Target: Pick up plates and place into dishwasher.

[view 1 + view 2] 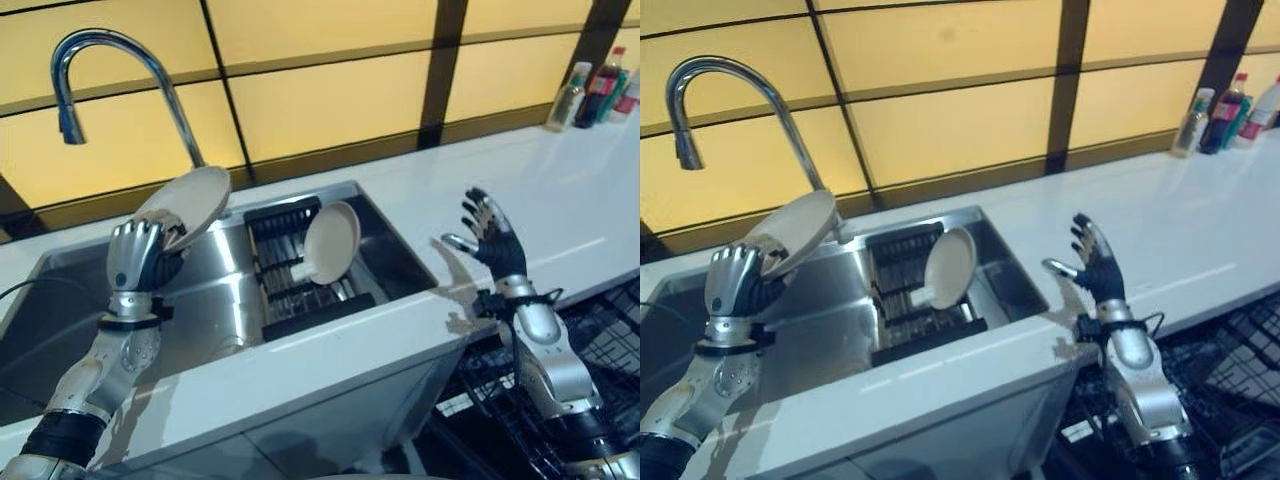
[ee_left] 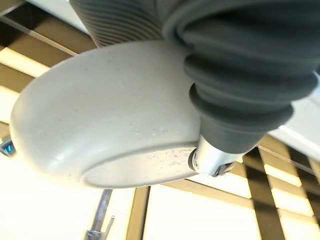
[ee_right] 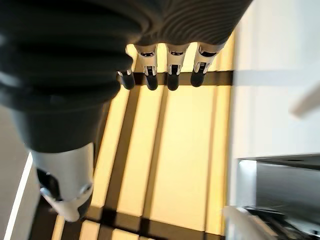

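Note:
My left hand (image 1: 140, 258) is raised over the left part of the sink (image 1: 400, 250), its fingers curled round the edge of a pale grey plate (image 1: 185, 207) held tilted above the basin. The left wrist view shows that plate's underside (image 2: 100, 125) pressed against the hand. A second pale plate (image 1: 332, 243) stands on edge in the black rack (image 1: 290, 300) inside the sink. My right hand (image 1: 493, 236) is lifted above the white counter (image 1: 560, 190), fingers straight and spread, holding nothing. The dark wire dishwasher rack (image 1: 600, 340) lies below the counter at the lower right.
A curved chrome tap (image 1: 110, 60) rises behind the sink at the left. Several bottles (image 1: 598, 90) stand at the counter's far right corner. Yellow wall panels with dark strips (image 1: 330, 90) back the counter.

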Controlling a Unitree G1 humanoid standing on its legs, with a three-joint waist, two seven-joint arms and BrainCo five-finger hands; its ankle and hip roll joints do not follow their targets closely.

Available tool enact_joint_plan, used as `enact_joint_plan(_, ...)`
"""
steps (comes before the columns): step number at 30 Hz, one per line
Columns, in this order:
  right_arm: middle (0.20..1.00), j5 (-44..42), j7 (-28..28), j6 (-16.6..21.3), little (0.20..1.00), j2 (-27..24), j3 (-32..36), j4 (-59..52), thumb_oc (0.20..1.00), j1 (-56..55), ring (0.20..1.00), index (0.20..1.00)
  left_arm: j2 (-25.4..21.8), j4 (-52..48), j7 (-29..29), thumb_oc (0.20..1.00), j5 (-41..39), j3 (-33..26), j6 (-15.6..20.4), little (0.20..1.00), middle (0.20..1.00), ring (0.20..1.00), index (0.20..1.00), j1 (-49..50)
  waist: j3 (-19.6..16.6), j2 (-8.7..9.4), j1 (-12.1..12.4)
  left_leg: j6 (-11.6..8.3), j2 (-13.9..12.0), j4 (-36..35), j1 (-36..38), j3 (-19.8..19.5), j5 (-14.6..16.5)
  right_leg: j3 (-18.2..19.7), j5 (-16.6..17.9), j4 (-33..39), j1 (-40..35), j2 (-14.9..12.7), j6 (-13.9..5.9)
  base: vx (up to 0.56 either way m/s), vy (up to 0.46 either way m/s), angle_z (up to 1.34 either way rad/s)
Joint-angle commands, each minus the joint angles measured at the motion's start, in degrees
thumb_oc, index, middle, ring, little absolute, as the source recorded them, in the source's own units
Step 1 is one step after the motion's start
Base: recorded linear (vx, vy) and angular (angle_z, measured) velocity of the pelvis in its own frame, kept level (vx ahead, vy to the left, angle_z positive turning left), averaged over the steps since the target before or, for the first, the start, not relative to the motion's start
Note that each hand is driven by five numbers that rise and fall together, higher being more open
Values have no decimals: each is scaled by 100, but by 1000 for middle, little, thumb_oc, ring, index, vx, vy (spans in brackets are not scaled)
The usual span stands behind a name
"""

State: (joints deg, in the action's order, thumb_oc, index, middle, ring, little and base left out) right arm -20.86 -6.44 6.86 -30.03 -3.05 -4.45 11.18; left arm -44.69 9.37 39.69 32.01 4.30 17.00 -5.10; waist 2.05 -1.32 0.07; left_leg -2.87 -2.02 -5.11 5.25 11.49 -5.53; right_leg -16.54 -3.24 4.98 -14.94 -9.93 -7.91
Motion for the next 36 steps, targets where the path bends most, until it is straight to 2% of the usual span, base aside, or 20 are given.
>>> enact_joint_plan(1,1000,449,-19,347,1000,-150,-65,-468,1000,750,1000,1000,-70,-199,-1001,200,-1077,-324,191,200,200,200,200,-839,-163,11,207,-31,-201,11,371,-70,910,-34,198,2,648,102,31,-53,-22,2)
enact_joint_plan(5,1000,1059,351,186,1000,-309,-345,-642,1000,1092,1000,1000,136,-647,-2435,200,-2117,-148,325,200,200,200,200,-1091,-199,29,277,-25,-193,11,376,-116,904,-58,198,2,623,121,44,-54,-11,7)
enact_joint_plan(8,1000,1253,640,104,1000,-434,-565,-730,1000,1274,1000,1000,232,-910,-3234,200,-2623,58,277,200,200,200,200,-1269,-204,44,299,-13,-175,11,378,-153,908,-56,193,2,604,128,57,-42,-3,2)
enact_joint_plan(14,1000,1382,1133,4,1000,-688,-918,-824,1000,1516,1000,1000,281,-1269,-4436,200,-3609,314,-34,200,200,200,200,-1530,-226,66,329,5,-133,11,373,-191,926,-57,197,2,589,121,54,-17,2,0)
enact_joint_plan(20,1000,1407,1570,0,1000,-864,-1179,-898,1000,1672,1000,1000,289,-1402,-4879,200,-4061,449,-172,200,200,200,200,-1674,-243,89,339,21,-101,11,361,-201,933,-55,211,2,597,106,46,0,0,0)
enact_joint_plan(28,1000,1378,1733,-88,1000,-900,-1463,-948,1000,1896,1000,1000,310,-1583,-5470,200,-4179,715,-226,200,200,200,200,-1881,-258,103,354,44,-68,11,359,-182,935,-41,225,2,599,93,34,0,0,0)
enact_joint_plan(32,1000,1305,1830,-110,1000,-971,-1565,-979,1000,1937,1000,1000,143,-1599,-6012,200,-4120,900,-152,200,200,200,200,-2013,-259,104,337,70,-45,11,372,-154,945,-21,240,2,603,79,19,0,0,0)
enact_joint_plan(36,1000,1115,1923,-160,1000,-1068,-1603,-1062,1000,1916,1000,1000,-69,-1654,-6485,200,-4425,985,-135,200,200,200,200,-2099,-270,94,314,91,-27,11,381,-120,951,17,247,2,613,67,5,0,0,0)
